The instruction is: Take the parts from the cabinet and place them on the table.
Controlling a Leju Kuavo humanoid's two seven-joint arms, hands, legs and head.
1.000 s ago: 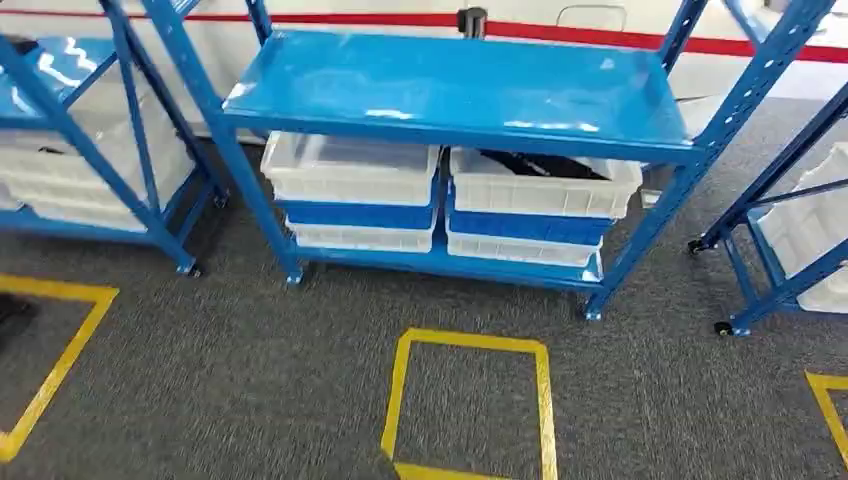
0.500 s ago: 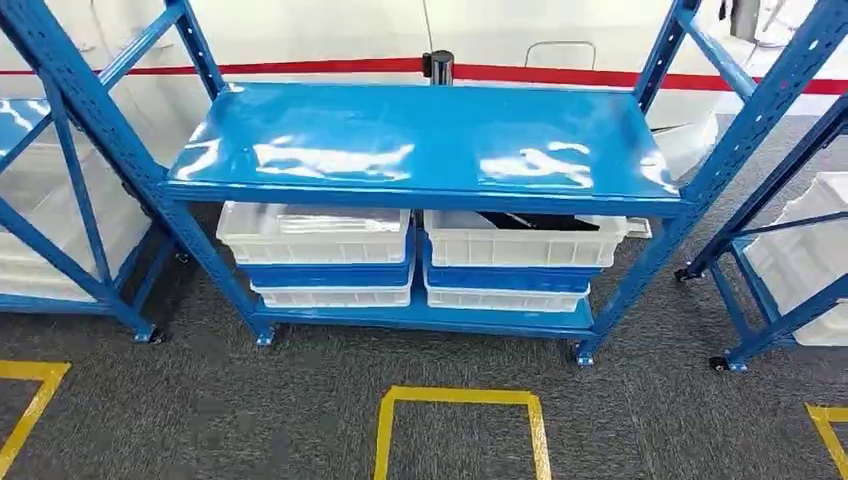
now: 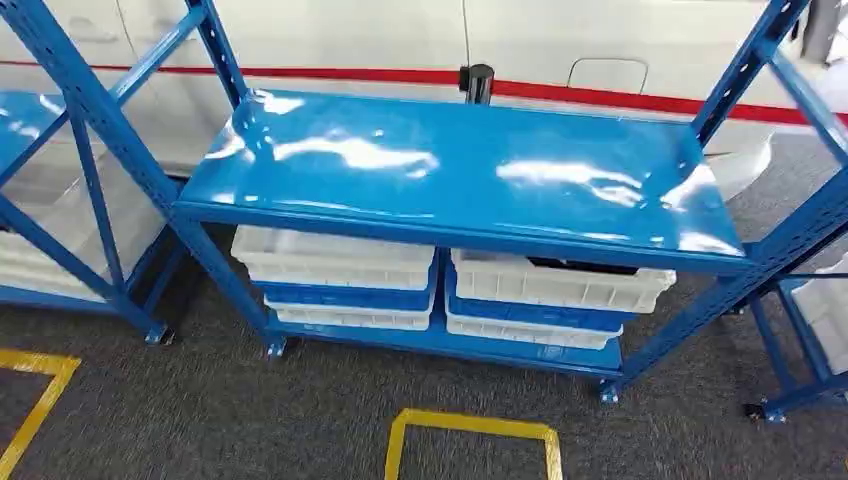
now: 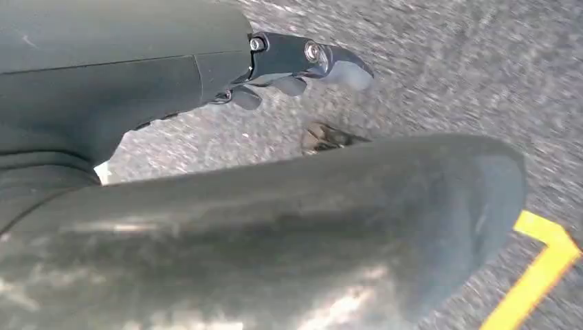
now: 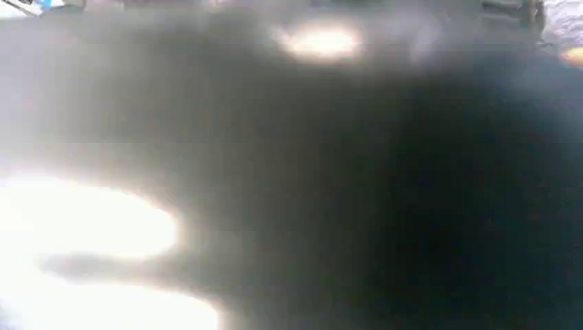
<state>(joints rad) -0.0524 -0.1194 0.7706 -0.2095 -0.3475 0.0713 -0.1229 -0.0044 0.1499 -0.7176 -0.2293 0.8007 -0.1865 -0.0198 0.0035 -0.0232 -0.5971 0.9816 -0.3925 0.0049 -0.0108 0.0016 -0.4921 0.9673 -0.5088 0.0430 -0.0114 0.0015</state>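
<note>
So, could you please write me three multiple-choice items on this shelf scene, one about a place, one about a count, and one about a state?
1. Where do the white bins sit?
A. On the top shelf
B. Under the blue shelf, on the rack's lower level
C. On the carpet inside the yellow square

2. How many stacks of white bins stand side by side under that shelf?
A. One
B. Two
C. Four

3. What is the state of the left hand?
A. Holding a white bin
B. Pressed flat on the shelf
C. Holding nothing, hanging over the grey carpet

Answers:
1 B, the bins show below the shelf's front edge.
2 B, one stack sits on the left and a right stack beside it.
3 C, the left wrist view shows its dark fingers with only carpet beyond them.
</note>
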